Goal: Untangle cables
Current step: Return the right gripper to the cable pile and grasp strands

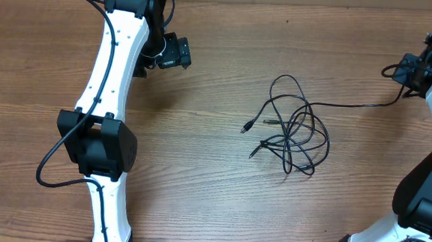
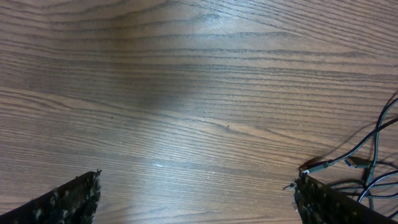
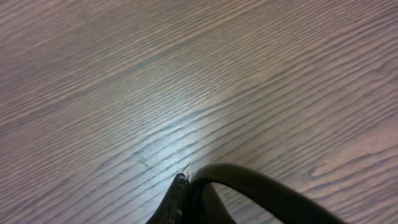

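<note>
Thin black cables [image 1: 294, 129] lie in a loose tangle right of the table's centre, with small plugs [image 1: 248, 127] pointing left. One strand [image 1: 352, 105] runs right from the tangle up to my right gripper [image 1: 408, 79]. In the right wrist view that gripper [image 3: 186, 186] is shut, with a black cable [image 3: 261, 183] arching out of it. My left gripper [image 1: 173, 54] is at the back left, well apart from the tangle. In the left wrist view it [image 2: 198, 186] is wide open and empty, with a plug [image 2: 320, 165] and cable loops [image 2: 376, 140] at the right edge.
The wooden table [image 1: 198, 172] carries nothing else. The white left arm [image 1: 110, 77] stretches along the left side with its thick black cable [image 1: 48, 163]. The right arm [image 1: 430, 179] curves along the right edge.
</note>
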Controlling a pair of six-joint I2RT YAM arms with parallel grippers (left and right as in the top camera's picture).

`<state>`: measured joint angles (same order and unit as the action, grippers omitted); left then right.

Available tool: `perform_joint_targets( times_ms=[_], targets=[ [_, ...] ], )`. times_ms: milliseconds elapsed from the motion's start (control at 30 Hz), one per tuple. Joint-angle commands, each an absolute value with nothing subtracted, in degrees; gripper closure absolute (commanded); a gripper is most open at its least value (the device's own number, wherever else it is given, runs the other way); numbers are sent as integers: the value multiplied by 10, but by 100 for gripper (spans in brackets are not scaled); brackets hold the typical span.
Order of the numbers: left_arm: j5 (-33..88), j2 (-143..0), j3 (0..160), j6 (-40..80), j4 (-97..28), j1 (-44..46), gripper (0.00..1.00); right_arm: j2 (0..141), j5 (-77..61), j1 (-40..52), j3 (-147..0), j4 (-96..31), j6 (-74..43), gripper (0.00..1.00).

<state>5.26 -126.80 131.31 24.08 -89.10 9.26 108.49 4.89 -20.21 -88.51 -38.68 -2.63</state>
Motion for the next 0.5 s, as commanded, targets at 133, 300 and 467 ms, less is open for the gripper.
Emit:
perform_joint_targets(
  times_ms=[133, 300, 467],
  targets=[
    [44, -1272, 1324, 245, -891, 90, 0, 1086, 4, -203, -888, -392, -32, 92],
    [44, -1272, 1324, 245, -891, 90, 0, 1086, 3, -203, -888, -394, -32, 73],
    [44, -1272, 1324, 245, -891, 90, 1, 1086, -3, -203, -888, -400, -33, 42]
  ],
)
